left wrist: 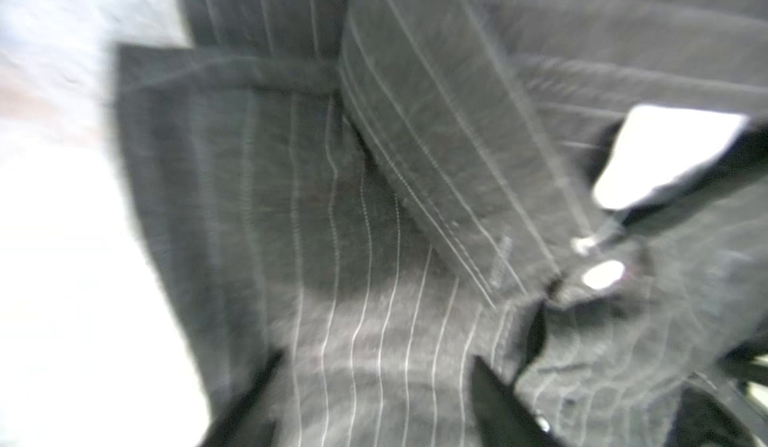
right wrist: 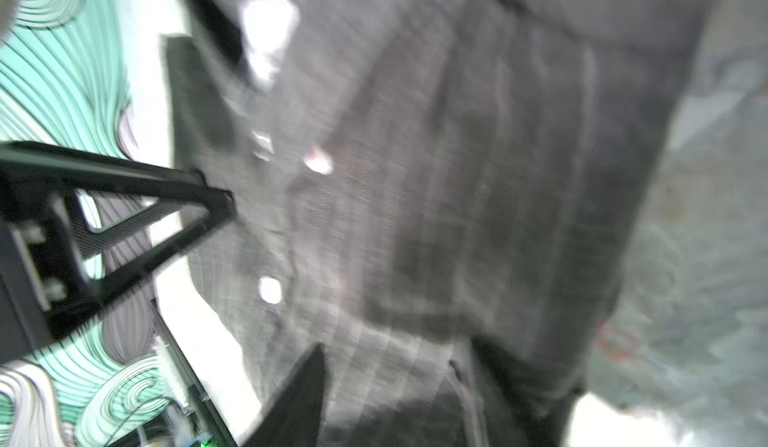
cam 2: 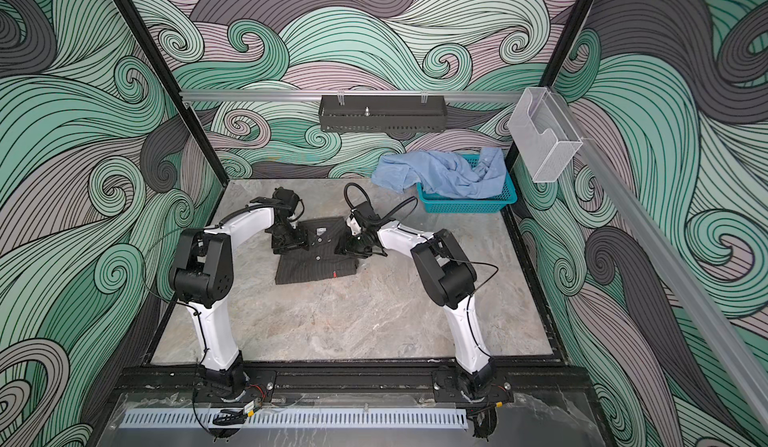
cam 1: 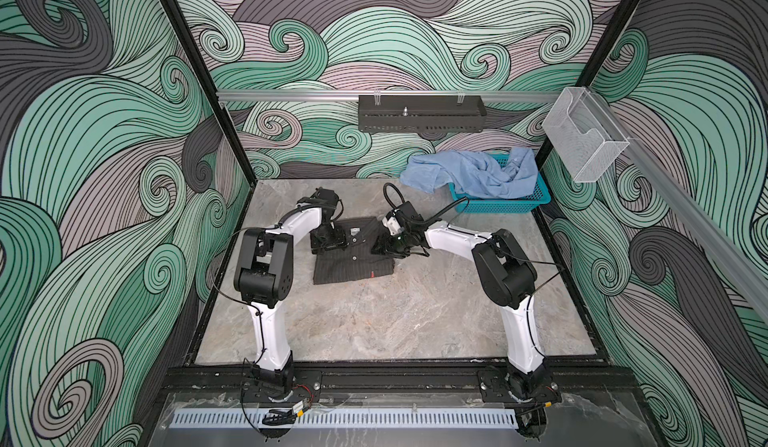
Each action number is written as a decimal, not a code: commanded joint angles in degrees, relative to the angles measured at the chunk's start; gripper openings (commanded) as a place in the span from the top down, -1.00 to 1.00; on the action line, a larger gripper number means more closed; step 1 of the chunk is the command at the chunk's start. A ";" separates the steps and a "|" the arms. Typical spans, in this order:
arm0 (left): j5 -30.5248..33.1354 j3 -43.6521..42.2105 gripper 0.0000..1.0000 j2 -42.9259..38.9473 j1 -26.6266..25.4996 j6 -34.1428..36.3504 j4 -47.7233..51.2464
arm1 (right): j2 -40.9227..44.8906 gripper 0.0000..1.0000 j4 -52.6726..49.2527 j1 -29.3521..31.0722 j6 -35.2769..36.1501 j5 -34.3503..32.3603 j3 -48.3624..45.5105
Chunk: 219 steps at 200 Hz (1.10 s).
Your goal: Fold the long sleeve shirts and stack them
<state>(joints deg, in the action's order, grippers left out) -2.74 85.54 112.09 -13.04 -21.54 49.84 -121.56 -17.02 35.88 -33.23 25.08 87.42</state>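
Three walls [cam 1: 104, 174] close in the cell, all papered with swirling waves of teal, mint, mauve and dark grey outlined in black. Black corner posts [cam 1: 199, 75] rise at 11 and 1 o'clock. The tabletop [cam 1: 374, 324] is grey marble-patterned stone with pale veins, evenly lit with only soft shadows. An aluminium rail [cam 1: 291, 95] crosses the back wall at 12 o'clock, and a black perforated tray [cam 1: 419, 114] hangs from it. At 2 o'clock a white wire-mesh holder [cam 1: 582, 141] hangs on a second rail [cam 1: 685, 216] along the side wall. At 6 o'clock, a black frame beam [cam 1: 395, 378] edges the tabletop, with a white slotted strip [cam 1: 374, 418] beyond it.
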 commanded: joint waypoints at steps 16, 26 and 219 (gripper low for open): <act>-0.06 -0.14 -0.97 -5.79 -5.55 -3.11 3.28 | 13.81 -0.33 -0.99 -0.88 1.98 -8.34 -5.47; -0.74 -1.41 -0.97 -4.73 -6.97 -5.31 1.77 | 16.94 -0.34 -1.38 -1.03 2.46 -9.05 -8.22; 17.02 52.41 -0.75 40.05 11.47 21.79 24.14 | 35.18 -0.33 -2.47 -10.79 5.85 -5.42 -24.47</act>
<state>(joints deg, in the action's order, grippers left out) 7.27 126.61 141.67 -5.04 -7.09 67.07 -87.02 -19.79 26.55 -28.80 18.20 62.11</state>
